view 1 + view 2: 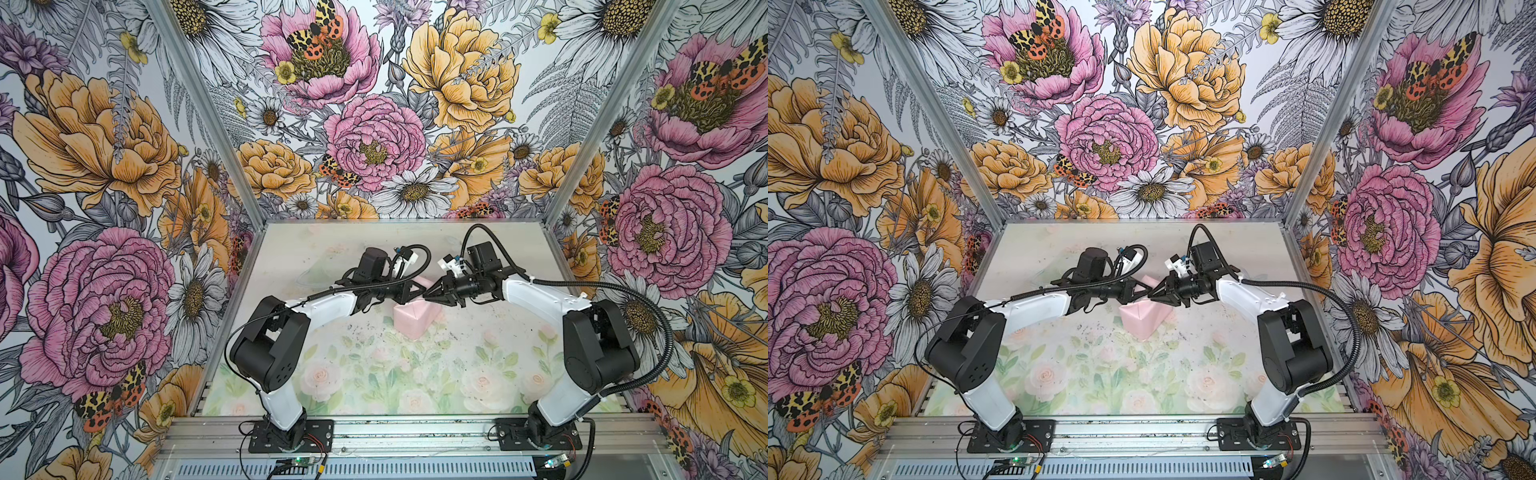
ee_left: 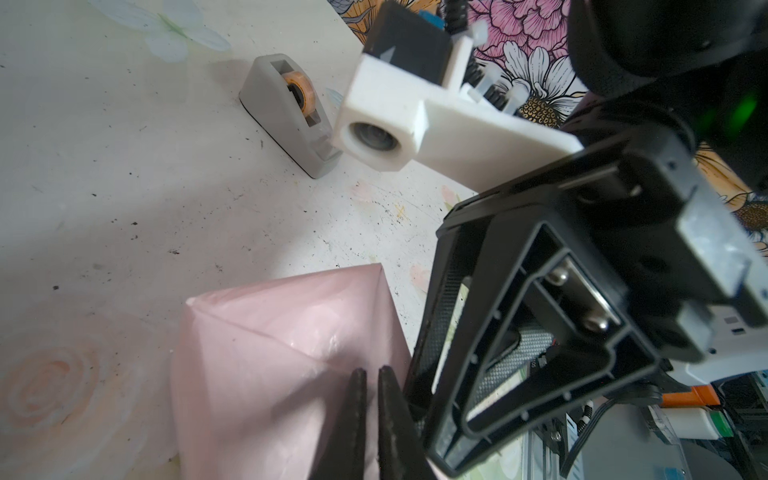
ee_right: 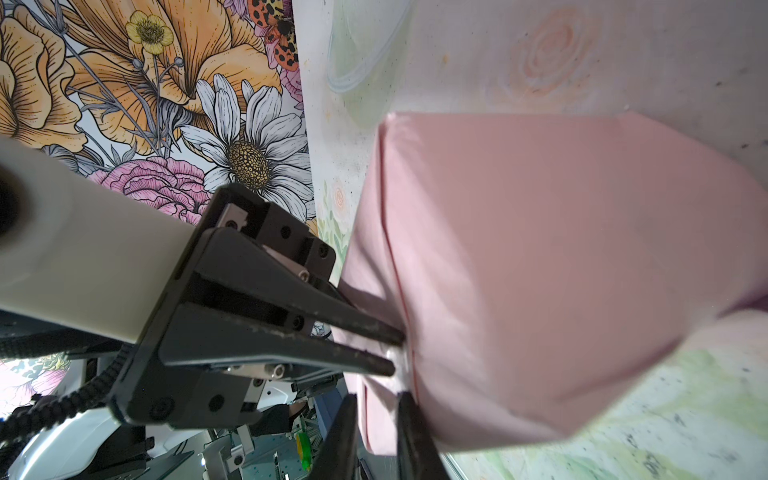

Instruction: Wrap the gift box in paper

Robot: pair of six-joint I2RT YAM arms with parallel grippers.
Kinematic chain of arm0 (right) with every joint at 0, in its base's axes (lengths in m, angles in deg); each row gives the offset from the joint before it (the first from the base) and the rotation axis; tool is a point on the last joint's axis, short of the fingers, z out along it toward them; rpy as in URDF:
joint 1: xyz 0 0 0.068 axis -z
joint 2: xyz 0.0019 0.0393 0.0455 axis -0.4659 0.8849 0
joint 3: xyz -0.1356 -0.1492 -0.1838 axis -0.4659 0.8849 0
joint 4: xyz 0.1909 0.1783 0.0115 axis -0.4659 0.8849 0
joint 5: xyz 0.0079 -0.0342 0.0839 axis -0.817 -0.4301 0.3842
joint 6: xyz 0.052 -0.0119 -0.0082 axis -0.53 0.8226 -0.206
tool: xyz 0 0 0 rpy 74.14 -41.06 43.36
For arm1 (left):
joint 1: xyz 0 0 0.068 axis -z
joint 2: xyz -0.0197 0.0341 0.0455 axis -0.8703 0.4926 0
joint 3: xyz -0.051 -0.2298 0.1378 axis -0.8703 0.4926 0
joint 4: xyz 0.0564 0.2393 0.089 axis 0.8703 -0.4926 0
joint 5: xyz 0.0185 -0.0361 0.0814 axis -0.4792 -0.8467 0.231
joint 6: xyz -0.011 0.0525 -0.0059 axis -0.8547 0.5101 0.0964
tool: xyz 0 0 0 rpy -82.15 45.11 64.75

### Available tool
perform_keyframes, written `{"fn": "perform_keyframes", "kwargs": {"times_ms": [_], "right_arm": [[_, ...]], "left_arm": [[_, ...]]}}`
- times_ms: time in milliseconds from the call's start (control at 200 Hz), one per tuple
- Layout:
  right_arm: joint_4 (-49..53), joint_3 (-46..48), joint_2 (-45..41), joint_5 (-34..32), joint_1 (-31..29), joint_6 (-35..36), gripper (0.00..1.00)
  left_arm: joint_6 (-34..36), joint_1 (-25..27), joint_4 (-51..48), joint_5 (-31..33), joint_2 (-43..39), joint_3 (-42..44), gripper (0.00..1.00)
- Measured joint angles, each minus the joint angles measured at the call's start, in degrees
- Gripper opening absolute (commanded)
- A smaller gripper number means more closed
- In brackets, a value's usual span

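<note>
The paper (image 1: 410, 323) (image 1: 1142, 319), pale pink face outward, is folded into a boxy parcel in the middle of the table. The gift box is hidden inside it. Both grippers meet over the parcel's far top edge. My left gripper (image 1: 418, 296) (image 2: 371, 374) is shut to a thin slit, and its tips (image 3: 397, 353) rest against a seam in the paper (image 3: 561, 270). My right gripper (image 1: 427, 296) (image 3: 378, 401) is shut on a folded flap of the paper, which shows pink between its fingers (image 2: 432, 332).
A small grey tape dispenser (image 2: 286, 112) with an orange-cored roll stands on the table beyond the parcel, toward the back. The floral table mat (image 1: 374, 374) lies bare in front of the parcel. Flowered walls close in the back and both sides.
</note>
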Motion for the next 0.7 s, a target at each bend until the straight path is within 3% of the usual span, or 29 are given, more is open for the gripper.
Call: {"fn": "perform_keyframes", "kwargs": {"times_ms": [700], "right_arm": [[0.7,0.0,-1.0,-0.1,0.0,-0.5,0.19]], "left_arm": [[1.2,0.5,-0.3,-0.4,0.0,-0.2,0.1]]}}
